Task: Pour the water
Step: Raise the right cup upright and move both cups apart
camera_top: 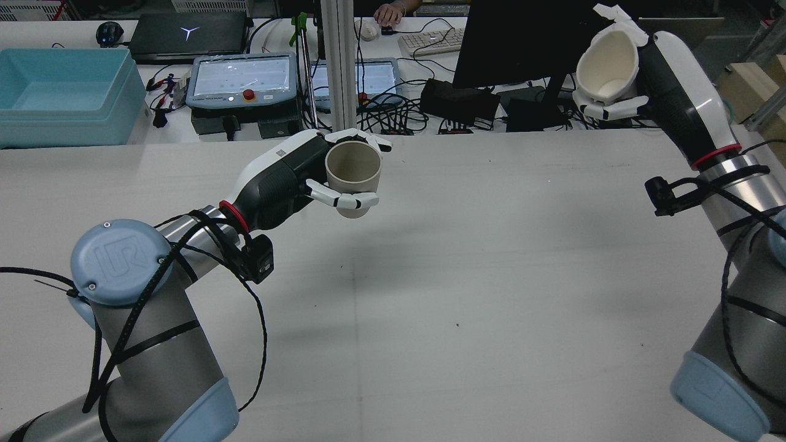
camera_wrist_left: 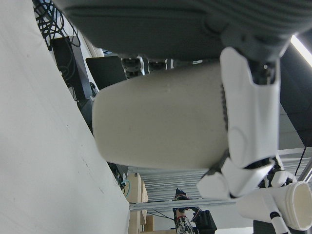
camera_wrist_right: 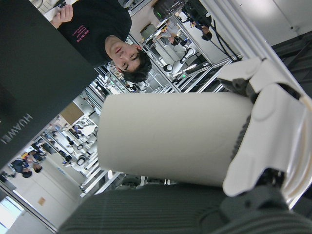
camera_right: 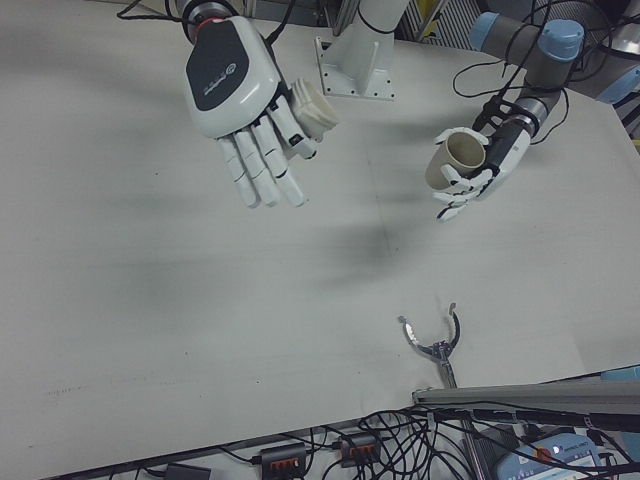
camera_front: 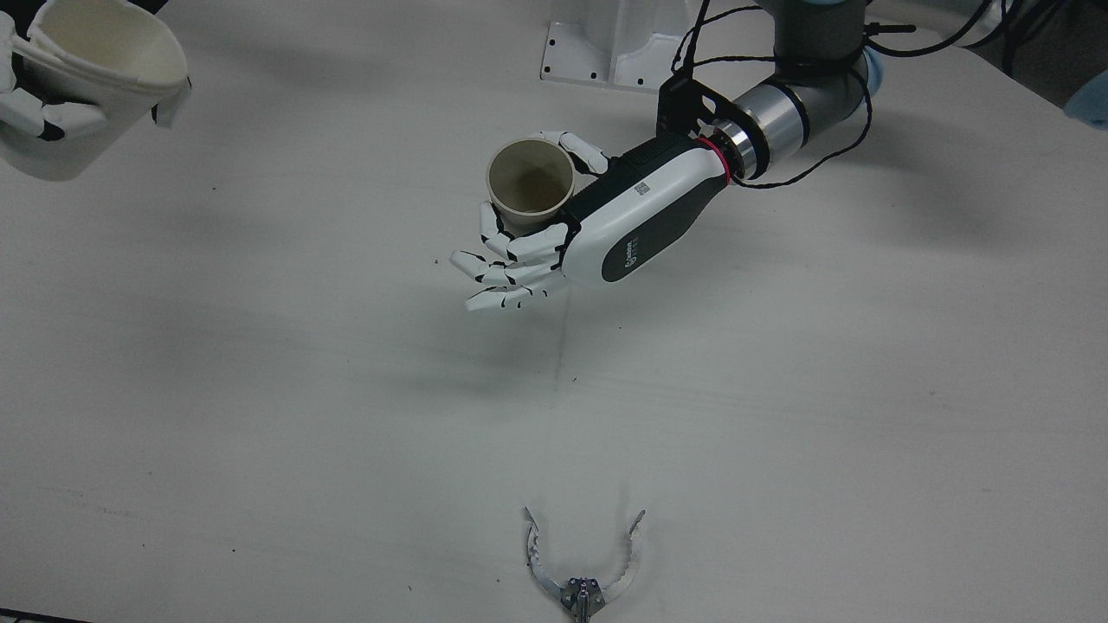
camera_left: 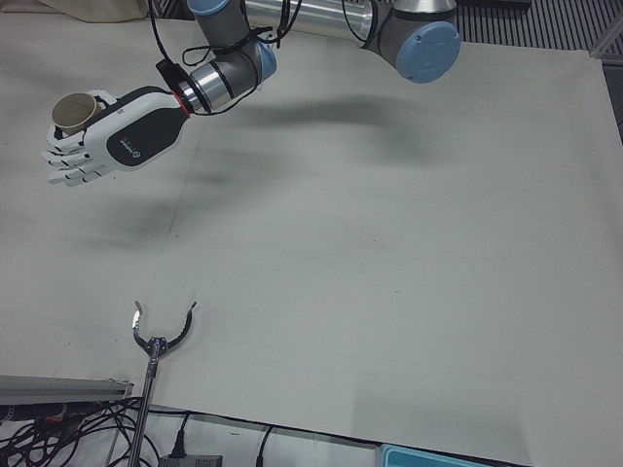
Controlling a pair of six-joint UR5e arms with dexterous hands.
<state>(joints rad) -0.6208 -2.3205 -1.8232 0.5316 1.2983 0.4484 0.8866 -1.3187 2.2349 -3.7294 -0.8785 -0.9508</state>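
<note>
1. Between the left hand [camera_front: 606, 221]'s thumb and its curled upper fingers [camera_front: 584, 154] sits a beige paper cup [camera_front: 530, 186], gripped around its wall; the lower fingers stretch out loose beneath it, touching nothing.
2. That cup is held upright above the table, its mouth open to the front camera and its inside looking dry and dull brown-beige.
3. Across from it, well apart, the right hand [camera_top: 651, 80] holds a white paper cup [camera_top: 608, 66] high, with a thumb across the wall; the other fingers hang straight in the right-front view.
4. The white cup is tilted, its mouth turned toward the rear camera, and its rim looks doubled, like two cups nested; its inside is pale, and no water can be made out.
5. Below both hands lies the white table [camera_front: 779, 415], matte and lightly smudged, with soft shadows under the arms.
6. Near the table's front edge, away from both hands, a metal claw tool [camera_front: 584, 571] rests with its toothed prongs spread.
7. Beyond the table's far edge stand monitors, two control pendants [camera_top: 242, 77], cables and a blue bin [camera_top: 61, 92].
</note>
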